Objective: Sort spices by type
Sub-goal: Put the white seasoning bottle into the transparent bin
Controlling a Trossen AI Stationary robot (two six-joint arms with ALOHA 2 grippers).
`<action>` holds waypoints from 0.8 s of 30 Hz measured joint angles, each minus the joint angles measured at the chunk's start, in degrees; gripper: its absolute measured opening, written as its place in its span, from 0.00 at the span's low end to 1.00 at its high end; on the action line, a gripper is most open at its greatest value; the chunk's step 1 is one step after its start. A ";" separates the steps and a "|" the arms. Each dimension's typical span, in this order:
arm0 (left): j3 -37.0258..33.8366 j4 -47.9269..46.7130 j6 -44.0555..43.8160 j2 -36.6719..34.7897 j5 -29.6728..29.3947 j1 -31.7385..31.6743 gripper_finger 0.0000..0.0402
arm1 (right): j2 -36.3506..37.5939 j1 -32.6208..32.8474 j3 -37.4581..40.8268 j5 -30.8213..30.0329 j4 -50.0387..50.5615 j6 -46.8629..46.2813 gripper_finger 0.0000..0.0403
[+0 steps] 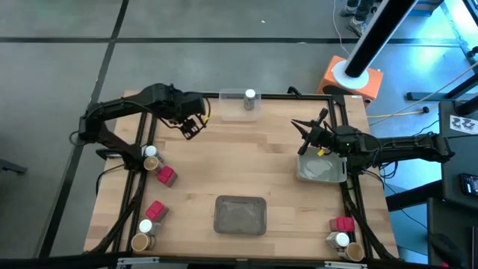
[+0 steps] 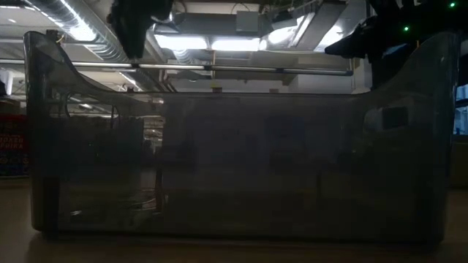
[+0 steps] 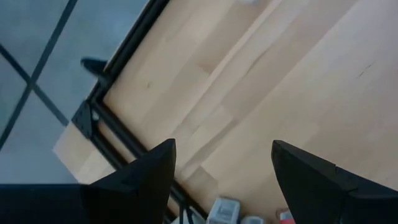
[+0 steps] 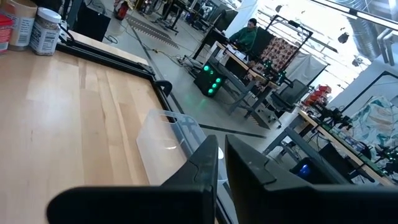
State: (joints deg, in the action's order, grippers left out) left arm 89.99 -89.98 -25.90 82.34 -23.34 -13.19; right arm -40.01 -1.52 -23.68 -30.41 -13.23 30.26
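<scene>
Wooden table (image 1: 246, 172); three trays (image 1: 240, 214), spice jars (image 1: 150, 155), red packs (image 1: 166, 176) directly on it

High view evenly lit; low view dim, backlit by ceiling lights (image 2: 219, 40); right wrist view sharp, left blurred.

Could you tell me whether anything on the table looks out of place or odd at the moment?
Nothing is spilled or tipped. One white-capped jar already stands alone in the clear tray at the far edge, while the other jars and red packs wait in mixed clusters at the left side and near right corner. The left gripper is open and empty; the right gripper is shut.
</scene>
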 joint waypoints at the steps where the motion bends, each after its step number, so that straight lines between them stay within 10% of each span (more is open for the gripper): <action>1: -1.29 -0.01 -0.64 -0.75 0.27 0.00 0.62 | -0.02 0.00 0.00 0.00 0.00 0.00 0.08; 24: -19.49 -0.03 -8.01 -3.56 12.93 -0.81 0.62 | 0.00 0.00 0.00 0.02 -0.28 0.02 0.08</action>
State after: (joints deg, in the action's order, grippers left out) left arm 70.51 -90.01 -33.91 78.78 -10.41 -14.00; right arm -40.01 -1.52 -23.68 -30.39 -13.52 30.28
